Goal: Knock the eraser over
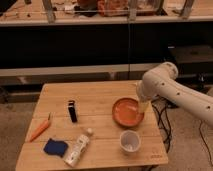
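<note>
One camera looks down at a slant from high in front of the bench (100, 97), facing the dark shelving (100, 45) behind it, far enough to take in the whole top. The arm (175, 92) reaches in from the picture's right edge, its tool (143, 106) at the bowl's (126, 114) right rim.
</note>
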Action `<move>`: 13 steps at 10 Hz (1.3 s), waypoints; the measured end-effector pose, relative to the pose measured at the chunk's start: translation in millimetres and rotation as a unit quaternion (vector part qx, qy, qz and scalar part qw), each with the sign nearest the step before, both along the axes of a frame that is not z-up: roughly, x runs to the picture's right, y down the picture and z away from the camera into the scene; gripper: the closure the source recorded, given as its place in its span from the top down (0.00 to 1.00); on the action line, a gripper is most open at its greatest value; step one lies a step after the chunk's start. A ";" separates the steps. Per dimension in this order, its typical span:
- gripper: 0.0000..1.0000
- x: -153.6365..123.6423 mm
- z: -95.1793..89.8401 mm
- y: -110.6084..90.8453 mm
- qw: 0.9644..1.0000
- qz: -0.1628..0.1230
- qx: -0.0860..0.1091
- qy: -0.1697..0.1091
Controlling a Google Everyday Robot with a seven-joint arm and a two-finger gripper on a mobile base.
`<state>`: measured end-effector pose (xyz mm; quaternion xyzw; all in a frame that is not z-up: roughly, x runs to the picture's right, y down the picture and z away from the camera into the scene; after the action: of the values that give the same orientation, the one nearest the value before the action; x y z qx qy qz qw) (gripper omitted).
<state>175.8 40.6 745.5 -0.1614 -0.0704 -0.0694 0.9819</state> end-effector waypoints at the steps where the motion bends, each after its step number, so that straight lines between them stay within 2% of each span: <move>1: 0.80 -1.8 1.0 -0.6 1.000 -0.001 0.001 -0.002; 13: 0.80 -20.0 10.3 -7.1 0.999 -0.021 0.022 -0.025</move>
<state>155.8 33.5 755.8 -0.1391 -0.0900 -0.0952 0.9816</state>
